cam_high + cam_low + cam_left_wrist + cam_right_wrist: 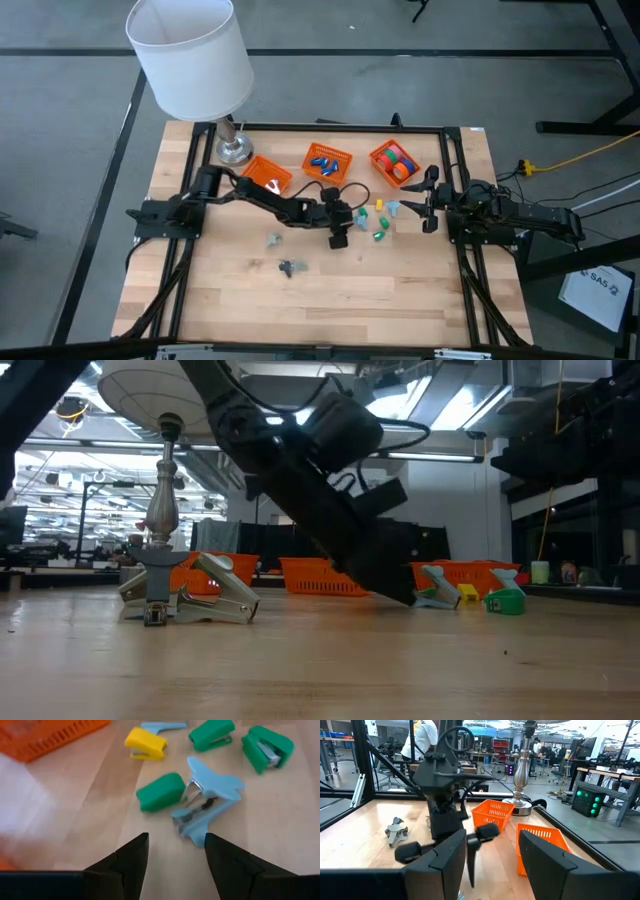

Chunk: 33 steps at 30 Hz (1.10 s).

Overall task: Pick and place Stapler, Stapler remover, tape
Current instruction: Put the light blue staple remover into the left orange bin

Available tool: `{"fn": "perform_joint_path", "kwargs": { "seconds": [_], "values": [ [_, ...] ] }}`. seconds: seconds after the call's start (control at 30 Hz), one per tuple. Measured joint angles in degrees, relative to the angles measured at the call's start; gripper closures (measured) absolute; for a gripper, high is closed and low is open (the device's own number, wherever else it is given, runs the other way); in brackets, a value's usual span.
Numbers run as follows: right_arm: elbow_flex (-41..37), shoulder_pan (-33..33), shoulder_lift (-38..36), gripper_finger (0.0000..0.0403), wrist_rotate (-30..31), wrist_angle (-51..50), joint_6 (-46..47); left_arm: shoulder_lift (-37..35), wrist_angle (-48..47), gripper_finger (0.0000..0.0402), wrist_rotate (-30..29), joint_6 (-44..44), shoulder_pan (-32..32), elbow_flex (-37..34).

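My left gripper (176, 854) is open and slants down over a cluster of small things at mid-table (345, 225). Just ahead of its fingertips lies a light blue staple remover (207, 802), with a green stapler (160, 792) against its side. Beyond these lie a yellow stapler (145, 743) and two more green staplers (212, 734) (267, 747). Nothing is between the fingers. Coloured tape rolls (397, 160) lie in the far right orange basket (378, 152). My right gripper (492, 852) waits open at the table's right side (430, 200).
Two more orange baskets (268, 176) (346, 152) stand along the far side, the middle one with small blue pieces. A lamp (232, 148) stands far left. Three grey staple removers (273, 238) (290, 266) lie left of the cluster, toward the near side.
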Motion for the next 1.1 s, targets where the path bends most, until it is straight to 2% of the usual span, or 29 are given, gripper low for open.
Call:
{"fn": "perform_joint_path", "kwargs": {
  "seconds": [0.3,0.63,0.87,1.1],
  "values": [
    [0.0,0.0,0.0,0.0215,0.0,0.0,0.0,3.1,0.4,0.021,6.0,2.0,2.2,3.5],
    [0.0,0.0,0.0,0.0215,0.0,0.0,0.0,3.6,2.7,0.021,10.0,16.3,2.3,3.8],
    [0.0,0.0,0.0,0.0215,0.0,0.0,0.0,3.6,2.6,0.021,16.5,15.7,2.2,3.8],
    [0.0,0.0,0.0,0.0215,0.0,0.0,0.0,3.6,2.6,0.021,17.3,13.6,0.9,3.8]
  ]
}}
